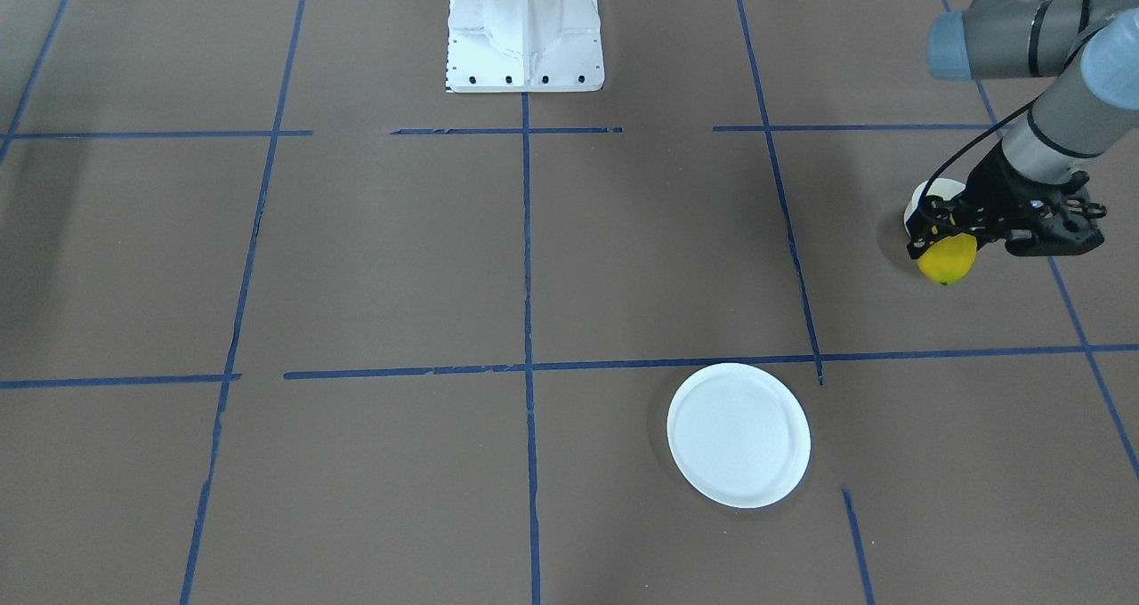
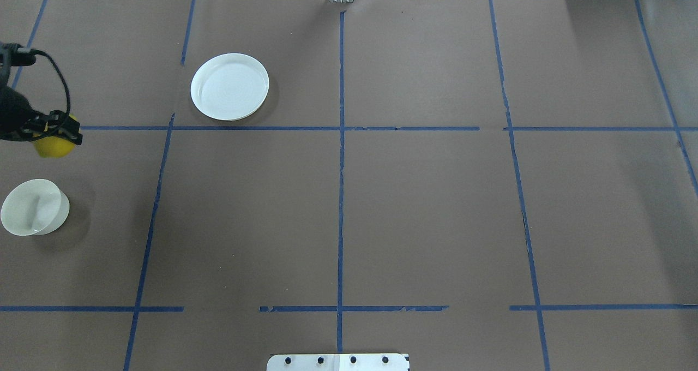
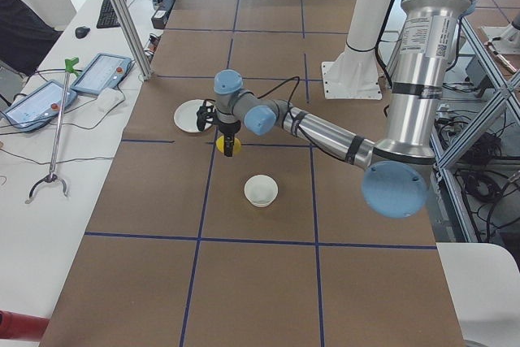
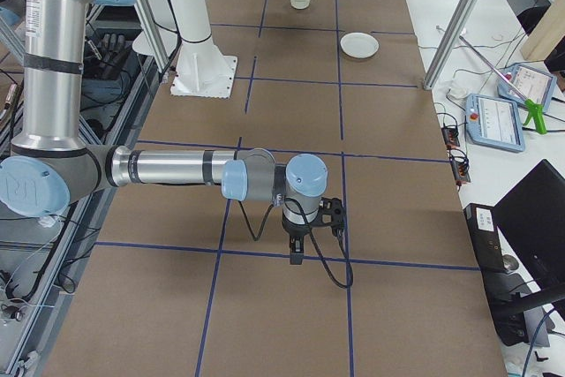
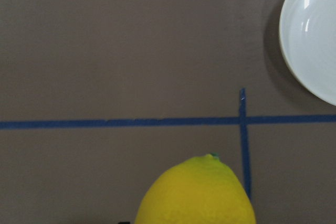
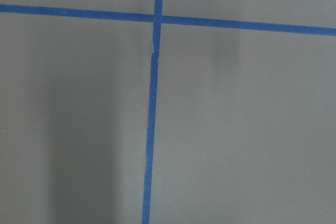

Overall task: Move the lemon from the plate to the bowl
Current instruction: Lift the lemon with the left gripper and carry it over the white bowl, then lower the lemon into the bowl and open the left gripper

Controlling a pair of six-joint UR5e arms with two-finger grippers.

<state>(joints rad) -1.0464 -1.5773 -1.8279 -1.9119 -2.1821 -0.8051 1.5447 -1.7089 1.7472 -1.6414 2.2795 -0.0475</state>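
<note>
My left gripper (image 1: pixel 945 238) is shut on the lemon (image 1: pixel 947 260), a bright yellow oval, and holds it above the table. The lemon also shows in the overhead view (image 2: pixel 53 146) and fills the bottom of the left wrist view (image 5: pixel 197 192). The small deep white bowl (image 2: pixel 34 207) stands empty a short way from the lemon, on the robot's side; in the front view the gripper partly hides the bowl (image 1: pixel 925 197). The flat white plate (image 2: pixel 229 86) lies empty, farther out and toward the middle. My right gripper (image 4: pixel 296 249) shows only in the right side view; it is empty, but I cannot tell whether it is open or closed.
Blue tape lines (image 2: pixel 341 142) divide the brown table cover into squares. The robot's white base (image 1: pixel 525 31) stands at the table's near middle edge. The right wrist view shows only bare cover and a tape cross (image 6: pixel 156 19).
</note>
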